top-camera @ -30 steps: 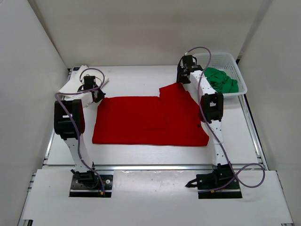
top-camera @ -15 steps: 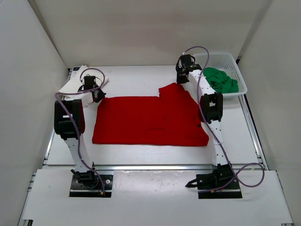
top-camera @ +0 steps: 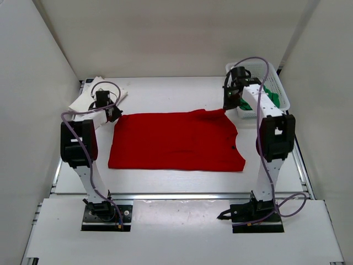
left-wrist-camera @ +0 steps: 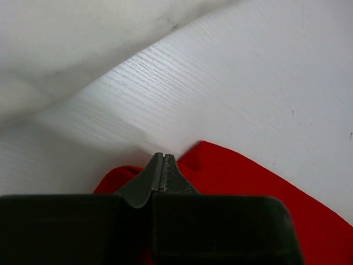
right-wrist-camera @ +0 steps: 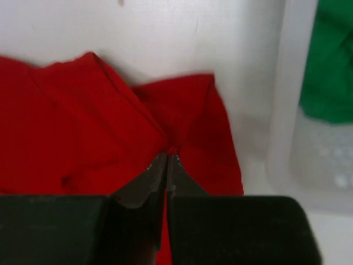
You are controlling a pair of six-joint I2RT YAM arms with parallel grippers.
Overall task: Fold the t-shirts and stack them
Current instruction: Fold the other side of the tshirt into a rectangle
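Note:
The red t-shirt (top-camera: pixel 176 141) lies spread mostly flat mid-table. My left gripper (top-camera: pixel 113 113) is shut at its far left corner; in the left wrist view the closed tips (left-wrist-camera: pixel 164 157) sit with red cloth (left-wrist-camera: pixel 259 187) gathered up on both sides. At the far right corner, next to the basket, my right gripper (top-camera: pixel 226 106) is shut on a pinch of the cloth (right-wrist-camera: pixel 71 121), which shows red at the tips (right-wrist-camera: pixel 166 157). The white t-shirt (top-camera: pixel 91 91) lies folded at the far left, just beyond the left gripper (left-wrist-camera: pixel 83 44). The green t-shirt (top-camera: pixel 274 98) is bunched in the basket (right-wrist-camera: pixel 331 61).
A white plastic lattice basket (top-camera: pixel 274 66) stands at the far right, its wall (right-wrist-camera: pixel 284 110) close beside the right gripper. White walls close the table in on the left, right and back. Bare table shows beyond the red shirt.
The right gripper shut on the red shirt's raised far right part and moved right toward the basket, lifting that part off the table. The left gripper stayed put.

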